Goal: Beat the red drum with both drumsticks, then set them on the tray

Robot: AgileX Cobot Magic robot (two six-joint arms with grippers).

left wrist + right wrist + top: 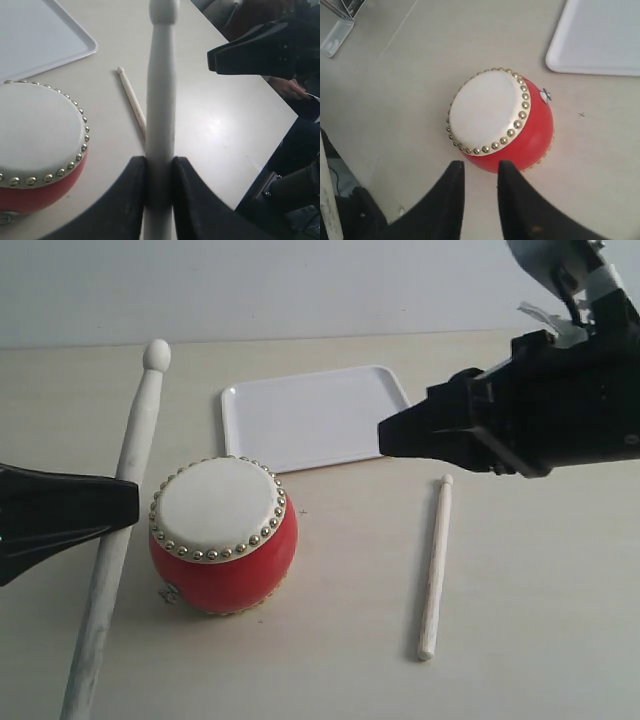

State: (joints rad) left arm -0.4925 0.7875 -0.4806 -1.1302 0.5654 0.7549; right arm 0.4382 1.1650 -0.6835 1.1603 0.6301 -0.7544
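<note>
One red drum [222,535]: stood upright on the table [540,590], skin up, near the white tray [310,420].
Held stick [135,440]: clamped in the left claw [128,502], bead tip pointing away, left of the drum.
Loose stick [435,565]: lay flat on the table right of the drum, off the tray.
Right claw [480,167]: jaws slightly parted, empty, hovered above the table.

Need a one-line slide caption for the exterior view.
Left gripper clamps one drumstick beside the red drum; the other drumstick lies on the table, right gripper empty, white tray behind.
</note>
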